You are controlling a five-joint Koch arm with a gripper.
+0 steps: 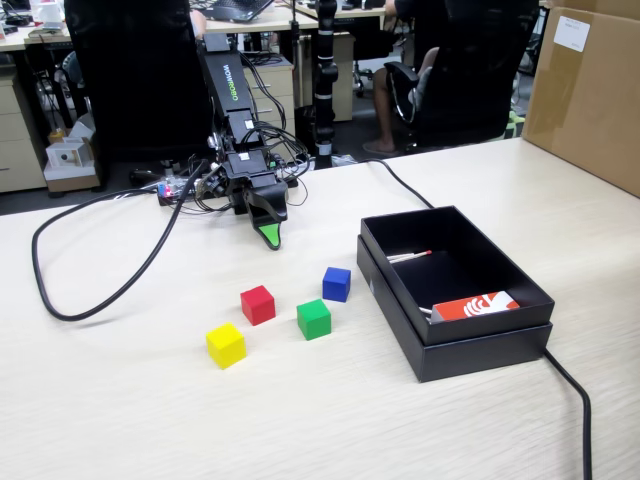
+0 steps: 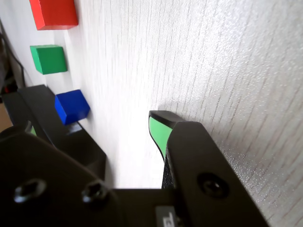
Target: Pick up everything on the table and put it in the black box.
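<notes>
Green-tipped gripper (image 1: 270,238) is hovering low over the table (image 1: 120,400), holding nothing; the jaws are wide apart, both tips are showing. Red cube (image 1: 257,304), green cube (image 1: 314,318), blue cube (image 1: 337,284), yellow cube (image 1: 226,345) are sitting apart, left of the box (image 1: 470,345) in the fixed view.

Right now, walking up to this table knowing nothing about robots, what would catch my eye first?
Probably the four bright cubes on the pale table: yellow cube, red cube, green cube and blue cube, clustered mid-table. Behind them the black arm's green-tipped gripper points down, and an open black box sits to their right.
</notes>
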